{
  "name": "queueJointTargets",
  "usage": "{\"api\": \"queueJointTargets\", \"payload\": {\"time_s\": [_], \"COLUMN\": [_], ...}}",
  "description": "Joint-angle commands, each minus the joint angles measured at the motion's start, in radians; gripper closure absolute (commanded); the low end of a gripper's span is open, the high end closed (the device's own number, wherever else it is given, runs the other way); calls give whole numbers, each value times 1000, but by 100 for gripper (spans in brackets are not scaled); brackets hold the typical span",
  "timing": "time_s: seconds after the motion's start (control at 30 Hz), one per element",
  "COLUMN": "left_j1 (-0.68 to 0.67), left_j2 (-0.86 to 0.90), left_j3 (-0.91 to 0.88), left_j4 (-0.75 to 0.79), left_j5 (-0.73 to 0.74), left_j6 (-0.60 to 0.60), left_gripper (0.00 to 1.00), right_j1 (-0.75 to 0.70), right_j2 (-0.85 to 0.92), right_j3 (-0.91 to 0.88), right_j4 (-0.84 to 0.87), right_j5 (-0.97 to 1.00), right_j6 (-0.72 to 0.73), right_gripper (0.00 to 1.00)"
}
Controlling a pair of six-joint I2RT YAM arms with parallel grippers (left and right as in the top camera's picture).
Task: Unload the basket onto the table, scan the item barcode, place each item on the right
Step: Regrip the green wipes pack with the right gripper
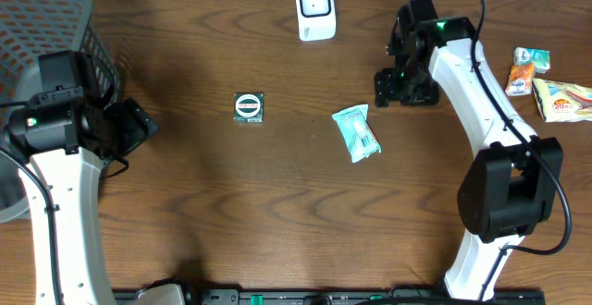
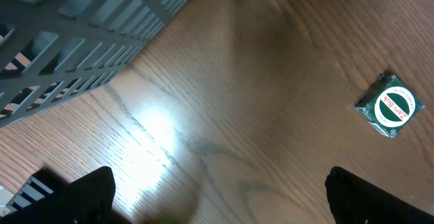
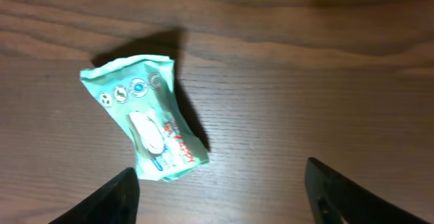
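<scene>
A: Which step is judged to be in hand?

B: The pick-up, it seems. The wipes packet (image 1: 357, 132) is seen lying flat on the table (image 1: 277, 203), untouched, near the right gripper (image 3: 220, 176). The scanner (image 1: 314, 9) is set well apart, at the far edge.

A: How is that gripper held?

B: Its jaws are spread wide and nothing is gripped. The left gripper (image 2: 220, 183) is likewise spread and empty.

A: What is called for next?

B: The jaws should be centred over the packet, lowered and closed across it. The barcode, not seen here, must then be presented to the scanner.
</scene>
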Motion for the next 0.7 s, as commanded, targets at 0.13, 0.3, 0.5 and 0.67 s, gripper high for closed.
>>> {"api": "queueJointTargets", "payload": {"time_s": [0.13,0.3,0.5,0.67], "left_j1": [3,3,3,3], "left_j2": [-4,-4,-4,-4], "left_j3": [-2,-2,-2,-2], "left_j4": [-5,-5,-5,-5], "left_j5": [-16,-16,-16,-16], "left_j6": [-6,-6,-6,-6], "left_gripper": [2,2,2,2], "right_j1": [24,51,91,121], "right_j2": [-2,-2,-2,0], "right_j3": [-146,-246,-265,-269], "right_j4": [105,210,242,266], "right_j5": [-90,-161,-165,-161], "right_j6": [-15,-15,-14,-14], "right_gripper": [42,55,59,66]}}
